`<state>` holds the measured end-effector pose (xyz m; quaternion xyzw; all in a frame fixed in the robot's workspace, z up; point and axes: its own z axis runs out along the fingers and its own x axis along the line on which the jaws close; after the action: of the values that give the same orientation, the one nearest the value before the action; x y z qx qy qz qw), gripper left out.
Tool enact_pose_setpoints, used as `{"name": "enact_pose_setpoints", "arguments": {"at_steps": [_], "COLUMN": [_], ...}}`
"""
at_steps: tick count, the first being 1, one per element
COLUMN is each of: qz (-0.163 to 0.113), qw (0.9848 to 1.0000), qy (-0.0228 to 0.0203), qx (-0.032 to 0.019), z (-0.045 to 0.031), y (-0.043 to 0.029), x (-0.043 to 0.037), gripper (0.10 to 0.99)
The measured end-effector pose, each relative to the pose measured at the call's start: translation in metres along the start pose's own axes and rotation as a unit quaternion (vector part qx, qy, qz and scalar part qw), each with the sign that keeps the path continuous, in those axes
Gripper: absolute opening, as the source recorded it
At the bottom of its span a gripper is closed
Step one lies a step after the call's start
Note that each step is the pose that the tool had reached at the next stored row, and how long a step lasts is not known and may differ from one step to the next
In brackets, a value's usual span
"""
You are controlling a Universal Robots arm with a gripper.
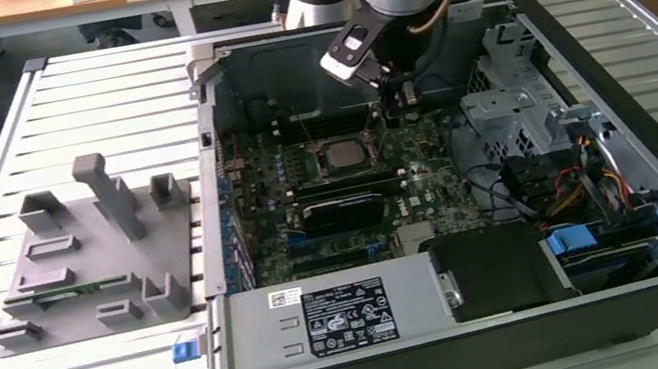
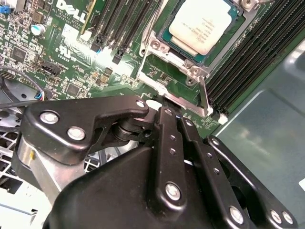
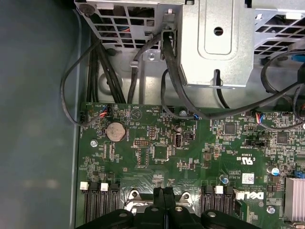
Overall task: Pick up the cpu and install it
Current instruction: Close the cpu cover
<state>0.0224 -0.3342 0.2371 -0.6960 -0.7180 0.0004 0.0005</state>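
Second wrist view shows the cpu [image 2: 206, 25] seated within the motherboard socket frame [image 2: 167, 56], the gripper [image 2: 167, 101] empty, jaws closed together at the frame's edge; sound practice, in my judgement: bear squarely on metal, clear of the chip.

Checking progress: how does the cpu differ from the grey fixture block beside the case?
The cpu is a flat, silvery square; the grey fixture block is bulky, with upright posts. The cpu lies in the motherboard socket inside the case; the fixture block stands outside on the slatted table. Neither is held.
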Motion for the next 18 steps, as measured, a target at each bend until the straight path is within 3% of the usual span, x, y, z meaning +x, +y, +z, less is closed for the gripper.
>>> {"name": "enact_pose_setpoints", "arguments": {"at_steps": [18], "qz": [0.0], "qw": [1.0], "qy": [0.0], "qx": [0.0], "z": [0.0017], "y": [-0.0039], "x": [0.0001], "gripper": [0.106]}}
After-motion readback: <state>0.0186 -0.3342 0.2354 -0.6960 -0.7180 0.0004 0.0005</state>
